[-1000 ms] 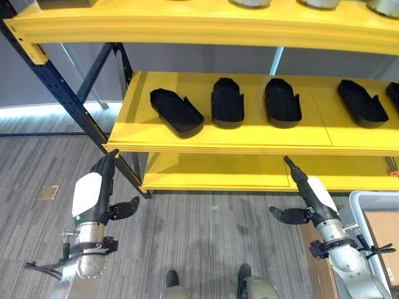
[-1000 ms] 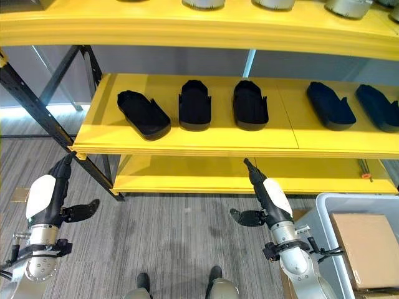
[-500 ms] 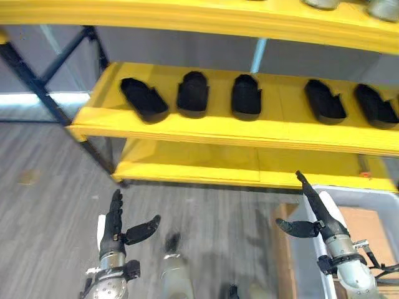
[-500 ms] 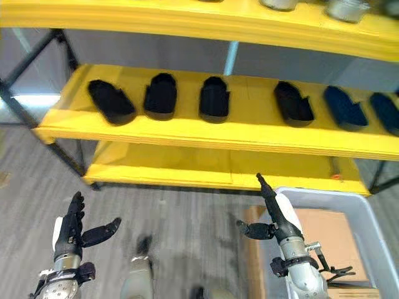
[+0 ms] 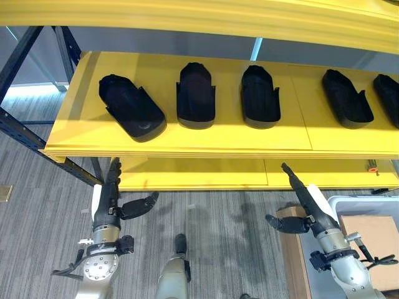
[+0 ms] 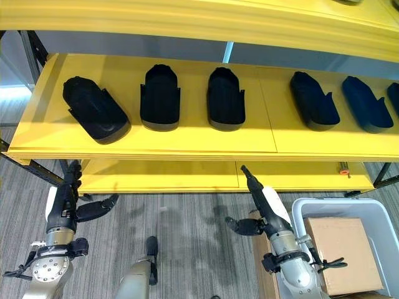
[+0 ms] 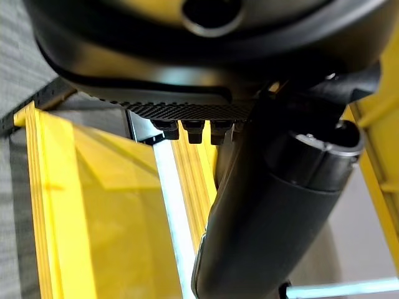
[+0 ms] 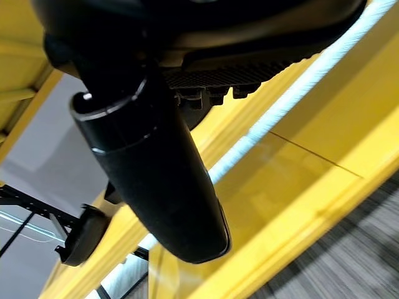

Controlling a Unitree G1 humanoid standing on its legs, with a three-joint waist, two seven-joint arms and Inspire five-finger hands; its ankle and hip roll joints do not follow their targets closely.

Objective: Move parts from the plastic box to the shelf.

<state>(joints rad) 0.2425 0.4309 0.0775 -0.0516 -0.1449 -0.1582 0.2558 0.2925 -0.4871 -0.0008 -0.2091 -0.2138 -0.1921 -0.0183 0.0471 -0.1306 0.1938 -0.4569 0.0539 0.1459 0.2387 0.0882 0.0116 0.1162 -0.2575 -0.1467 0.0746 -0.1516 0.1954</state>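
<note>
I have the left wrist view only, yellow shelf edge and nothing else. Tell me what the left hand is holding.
Observer: Nothing. The left hand is open, fingers straight, below the shelf front.
Operator: Report the right hand.
Observer: The right hand is open and empty too, beside the plastic box.
Operator: Say what is in that box.
Observer: A cardboard box lies in it; I cannot see any parts.
Operator: Give me the shelf contents.
Observer: Black parts lie in a row on it.

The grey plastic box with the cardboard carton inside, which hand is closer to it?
Right. The right hand hovers just beside the grey plastic box; the left hand is far across the floor.
</note>
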